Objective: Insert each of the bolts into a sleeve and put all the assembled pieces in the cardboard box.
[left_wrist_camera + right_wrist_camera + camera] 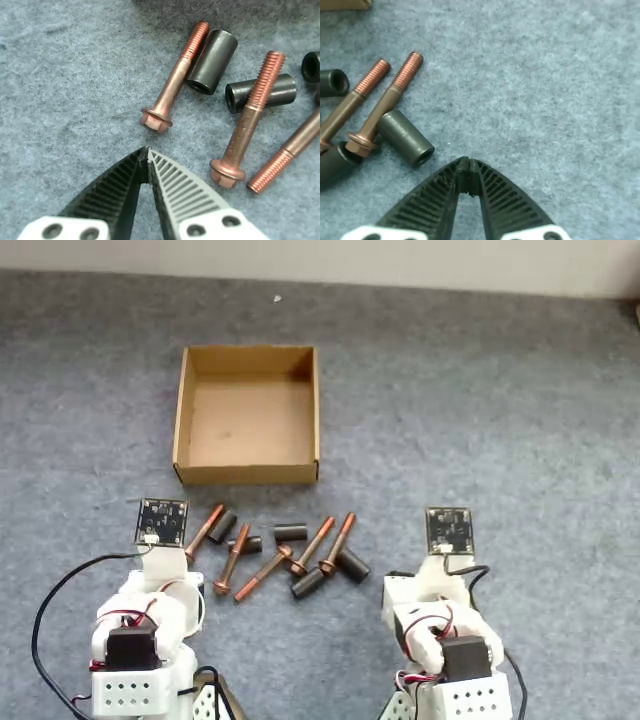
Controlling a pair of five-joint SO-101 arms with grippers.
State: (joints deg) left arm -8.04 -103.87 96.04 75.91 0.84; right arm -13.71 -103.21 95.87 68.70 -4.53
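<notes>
Several copper bolts (231, 558) and black sleeves (290, 533) lie loose on the grey carpet, just in front of the open cardboard box (181, 410), which holds nothing. My left gripper (146, 152) is shut and empty, its tips a short way from the head of the nearest bolt (175, 80), which lies against a sleeve (211, 61). A second bolt (247, 120) rests across another sleeve (260, 91). My right gripper (465, 166) is shut and empty over bare carpet, beside a sleeve (405, 137) and two bolts (385, 102).
Both arm bases (150, 640) (445, 640) sit at the table's near edge, on either side of the pile. A corner of the box (345, 4) shows in the right wrist view. Bare carpet stretches to the right of the right arm and around the box.
</notes>
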